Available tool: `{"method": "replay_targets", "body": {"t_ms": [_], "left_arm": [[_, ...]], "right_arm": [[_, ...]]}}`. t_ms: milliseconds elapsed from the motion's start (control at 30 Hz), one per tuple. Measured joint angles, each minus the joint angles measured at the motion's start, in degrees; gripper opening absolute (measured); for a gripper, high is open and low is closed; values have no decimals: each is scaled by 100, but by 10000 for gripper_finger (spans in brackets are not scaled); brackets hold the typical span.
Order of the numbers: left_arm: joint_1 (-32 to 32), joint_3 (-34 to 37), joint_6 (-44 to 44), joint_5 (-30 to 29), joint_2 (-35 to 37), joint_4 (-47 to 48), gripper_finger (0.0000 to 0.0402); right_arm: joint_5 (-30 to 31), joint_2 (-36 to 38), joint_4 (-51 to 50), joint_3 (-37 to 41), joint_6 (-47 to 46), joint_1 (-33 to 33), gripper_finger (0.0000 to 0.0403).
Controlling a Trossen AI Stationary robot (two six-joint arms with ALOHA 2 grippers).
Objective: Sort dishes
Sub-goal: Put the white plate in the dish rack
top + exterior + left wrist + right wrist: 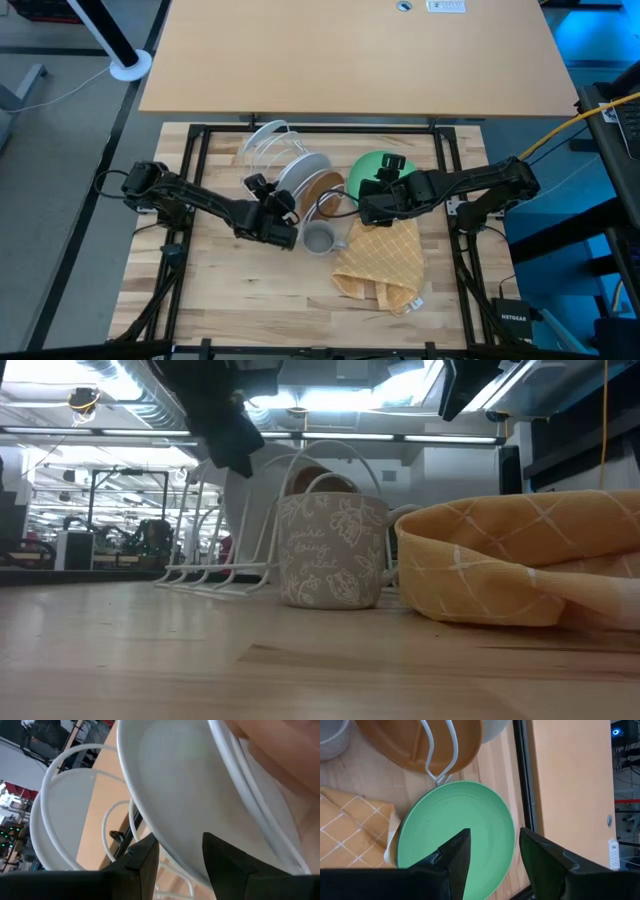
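Observation:
The white plate (298, 170) stands on edge in the white wire rack (265, 140), and the brown plate (322, 188) leans in the slot beside it. My left gripper (180, 865) is open at the white plate's rim (172, 851). One finger stands in front of the plate's face and the other beyond the rim, and I see no touch. The green plate (455, 825) lies flat on the table beside the rack. My right gripper (492, 855) hovers open well above it, holding nothing.
A patterned grey mug (332, 550) stands on the table just in front of the rack. A crumpled yellow checked cloth (385, 260) lies to its right, beside the green plate. A dark frame (300, 130) borders the wooden table; a second tabletop (350, 50) lies beyond.

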State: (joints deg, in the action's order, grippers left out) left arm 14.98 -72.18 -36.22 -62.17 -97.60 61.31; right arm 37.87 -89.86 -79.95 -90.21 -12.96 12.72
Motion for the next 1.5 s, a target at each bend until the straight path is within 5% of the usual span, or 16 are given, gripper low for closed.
{"method": "replay_targets", "body": {"t_ms": [367, 933, 1500], "left_arm": [[319, 0, -579, 164, 0, 293, 141], [-180, 11, -340, 230, 9, 391, 141], [-463, -741, -649, 252, 9, 1352, 141]], "right_arm": [[0, 0, 3, -1, 1, -1, 172], [0, 0, 11, -2, 1, 1, 172], [0, -2, -6, -2, 12, 1, 172]]}}
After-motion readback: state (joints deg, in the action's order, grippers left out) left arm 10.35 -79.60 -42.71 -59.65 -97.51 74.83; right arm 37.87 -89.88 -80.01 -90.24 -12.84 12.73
